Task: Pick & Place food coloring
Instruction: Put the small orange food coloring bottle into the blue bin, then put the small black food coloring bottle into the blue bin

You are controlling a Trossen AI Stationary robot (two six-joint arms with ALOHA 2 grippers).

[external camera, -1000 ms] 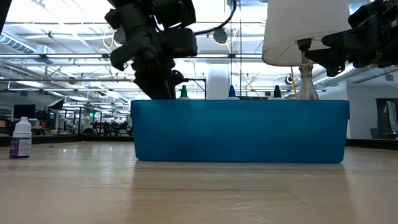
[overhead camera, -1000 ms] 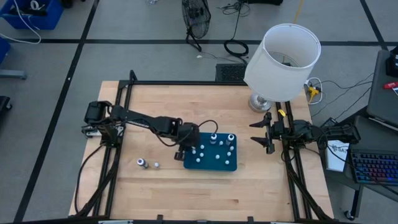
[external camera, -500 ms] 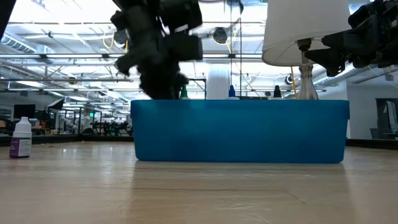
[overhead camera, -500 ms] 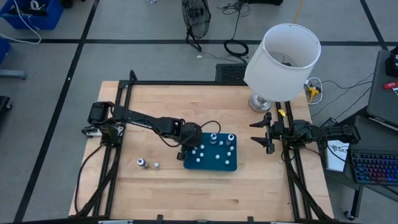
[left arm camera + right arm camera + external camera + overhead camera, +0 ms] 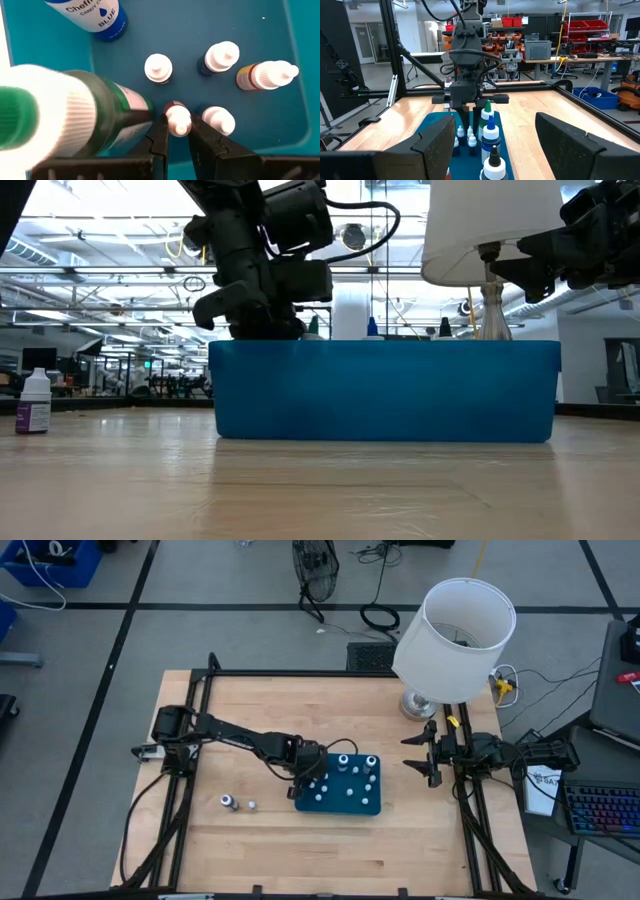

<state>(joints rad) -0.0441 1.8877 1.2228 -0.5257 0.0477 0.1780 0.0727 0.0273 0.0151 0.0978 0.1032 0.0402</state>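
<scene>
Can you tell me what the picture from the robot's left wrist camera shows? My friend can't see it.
The left gripper is shut on a small red food coloring bottle with a white cap, inside a teal tray. Close by stand other small white-capped bottles, a big green bottle right next to the camera, and a blue-labelled bottle farther off.

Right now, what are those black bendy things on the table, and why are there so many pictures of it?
They are two robot arms. Each ends in jaws that pinch, like tongs. One camera looks down from above, one sits low at table height, and one rides on each arm's wrist.

On the wooden table sits a blue tray with tiny food coloring bottles in it. Two more bottles stand outside on the wood. A lamp stands at the back.

The left gripper is down in the tray, its jaws pinched on a small white-capped bottle. The right gripper waits beside the tray, open and empty.
</scene>
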